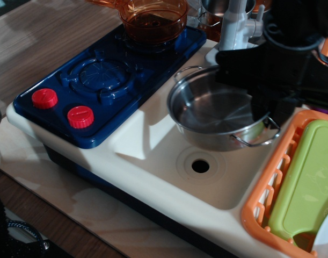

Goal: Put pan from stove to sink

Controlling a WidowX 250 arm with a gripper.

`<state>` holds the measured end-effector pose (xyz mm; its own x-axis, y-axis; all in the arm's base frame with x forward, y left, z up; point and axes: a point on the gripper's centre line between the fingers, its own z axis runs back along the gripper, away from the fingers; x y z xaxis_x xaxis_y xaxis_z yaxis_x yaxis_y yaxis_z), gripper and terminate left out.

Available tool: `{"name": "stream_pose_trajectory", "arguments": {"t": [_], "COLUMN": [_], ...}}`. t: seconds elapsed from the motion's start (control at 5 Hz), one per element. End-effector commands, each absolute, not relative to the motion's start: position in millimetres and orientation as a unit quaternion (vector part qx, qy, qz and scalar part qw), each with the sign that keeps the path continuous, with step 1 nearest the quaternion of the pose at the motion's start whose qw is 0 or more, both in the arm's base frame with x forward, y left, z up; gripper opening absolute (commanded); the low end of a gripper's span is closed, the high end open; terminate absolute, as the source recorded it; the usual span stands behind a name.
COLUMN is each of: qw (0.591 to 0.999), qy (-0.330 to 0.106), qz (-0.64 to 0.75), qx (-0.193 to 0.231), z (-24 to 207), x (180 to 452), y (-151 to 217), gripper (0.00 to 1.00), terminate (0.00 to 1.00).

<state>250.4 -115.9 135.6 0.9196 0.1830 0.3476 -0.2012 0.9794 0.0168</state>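
Observation:
The shiny steel pan [217, 110] hangs in the air over the cream-white sink [153, 145], above and just behind the round drain hole [200, 166]. My black gripper [263, 105] is shut on the pan's far right rim, near its right wire handle [255, 137]. The dark blue stove [107, 80] with two red knobs [80, 116] lies to the left, its front burner bare. The grey faucet [233, 27] stands just behind the pan.
A transparent orange pot [153, 19] sits on the stove's back burner. An orange dish rack [271, 188] with a green board [308, 183] borders the sink on the right. Toy food lies at the back right.

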Motion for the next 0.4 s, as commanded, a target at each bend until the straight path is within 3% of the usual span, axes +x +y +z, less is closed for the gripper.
{"name": "stream_pose_trajectory", "arguments": {"t": [0.0, 0.2], "qw": [0.974, 0.974], "qy": [-0.204, -0.204], "qz": [0.099, 0.099], "qx": [0.030, 0.030], "z": [146.2, 146.2], "x": [256.5, 256.5], "y": [-114.1, -114.1], "gripper": [1.00, 1.00], "terminate": [0.00, 1.00]}}
